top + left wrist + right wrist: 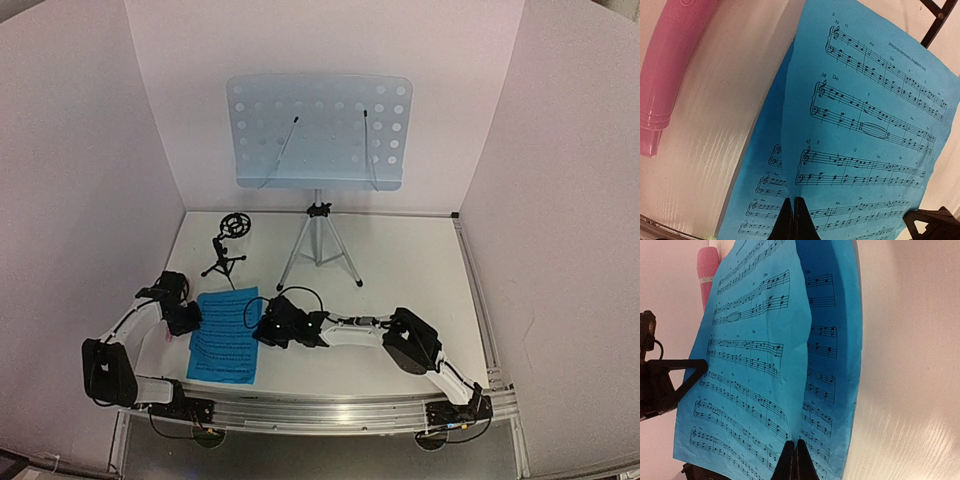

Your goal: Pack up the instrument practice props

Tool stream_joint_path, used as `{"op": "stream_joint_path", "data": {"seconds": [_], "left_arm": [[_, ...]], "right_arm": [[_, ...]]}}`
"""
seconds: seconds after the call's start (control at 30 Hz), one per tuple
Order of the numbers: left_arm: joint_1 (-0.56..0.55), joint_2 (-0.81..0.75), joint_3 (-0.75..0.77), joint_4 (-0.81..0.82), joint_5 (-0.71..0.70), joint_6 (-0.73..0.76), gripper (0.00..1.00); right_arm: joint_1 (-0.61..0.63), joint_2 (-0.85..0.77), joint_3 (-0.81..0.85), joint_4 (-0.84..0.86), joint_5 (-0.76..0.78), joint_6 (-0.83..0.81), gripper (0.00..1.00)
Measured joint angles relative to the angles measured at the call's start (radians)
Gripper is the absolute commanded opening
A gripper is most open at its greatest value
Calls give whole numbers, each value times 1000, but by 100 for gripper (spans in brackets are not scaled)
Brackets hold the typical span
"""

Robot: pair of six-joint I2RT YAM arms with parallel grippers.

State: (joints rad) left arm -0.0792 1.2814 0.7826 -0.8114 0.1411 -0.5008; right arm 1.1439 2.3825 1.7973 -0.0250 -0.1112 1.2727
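Top external view: blue sheets [222,338] lie on the table at 7 o'clock of the music stand [318,130], between left gripper [188,318] and right gripper [268,330].

Left wrist view: jaws pressed together over the sheets. Pink microphone [667,70] lies at 10 o'clock, apart from them.

Right wrist view: jaws likewise pressed together, at a raised crease. A pinch cannot be confirmed.

Recommendation: gather both pages together, lift level, keep off the microphone.

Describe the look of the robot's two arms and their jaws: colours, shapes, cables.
Both the left arm and right arm have white links between chunky black joint housings. Thin black cables loop along them. The jaws are slim, black, tapering blades.
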Motion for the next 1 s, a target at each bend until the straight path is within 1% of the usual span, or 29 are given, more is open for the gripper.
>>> {"op": "stream_joint_path", "data": {"seconds": [0.47,0.87,0.93,1.0], "left_arm": [[0,11,-21,5,-18,-2,0],[-1,12,-27,20,-18,3,0],[-1,15,-27,20,-18,3,5],[-1,16,-27,20,-19,6,16]], "right_arm": [[3,9,-37,44,-43,65,0],[7,10,-71,89,-47,100,0],[8,10,-72,92,-47,107,0],[9,10,-72,92,-47,112,0]]}}
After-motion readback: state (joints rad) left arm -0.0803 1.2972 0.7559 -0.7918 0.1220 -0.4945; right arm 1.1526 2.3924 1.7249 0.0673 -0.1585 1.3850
